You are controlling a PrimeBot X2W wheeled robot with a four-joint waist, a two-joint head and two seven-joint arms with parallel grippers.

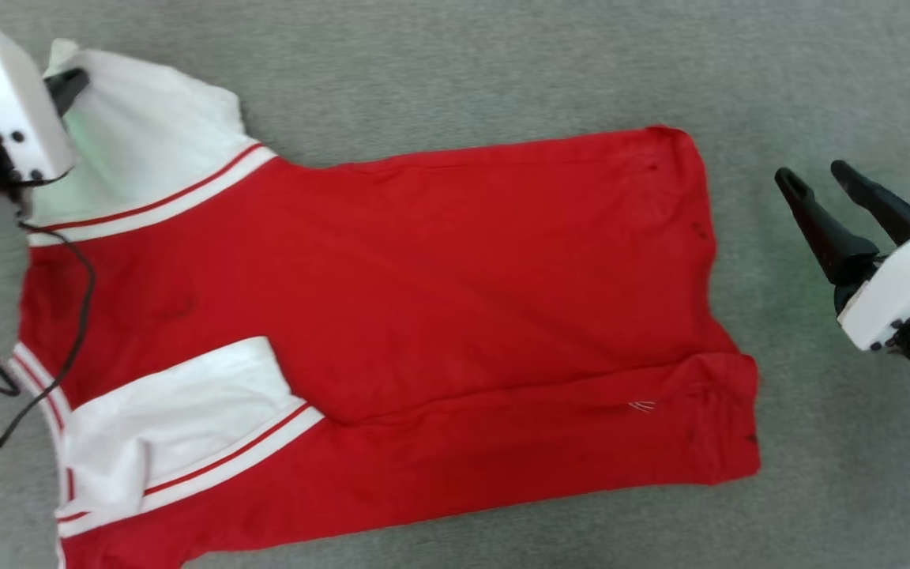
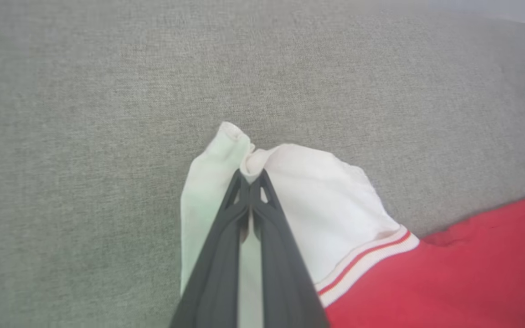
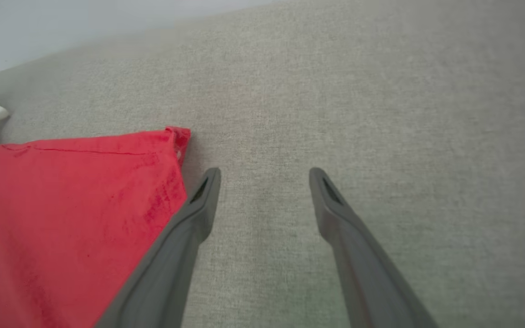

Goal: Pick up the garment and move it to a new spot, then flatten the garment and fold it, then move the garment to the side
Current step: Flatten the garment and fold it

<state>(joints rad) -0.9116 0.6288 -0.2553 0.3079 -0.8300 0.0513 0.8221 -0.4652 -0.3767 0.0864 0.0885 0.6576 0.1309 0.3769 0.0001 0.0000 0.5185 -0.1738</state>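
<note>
Left tool (image 2: 249, 178) pinches garment (image 1: 423, 300) sleeve; right tool (image 3: 265, 173) spread, empty, beside hem; cable (image 1: 88, 304) over garment, perhaps touching.

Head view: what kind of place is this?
Likely a lab garment-folding bench: the garment spread on a grey fabric-covered surface, a plain pale wall behind, the left gripper pinching its white sleeve.

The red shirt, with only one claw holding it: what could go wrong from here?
The left gripper pinches just the tip of the white sleeve, so a pull might slip off or stretch it. The right gripper is open beside the garment, not holding it, so dragging could bunch the folded-over edge.
</note>
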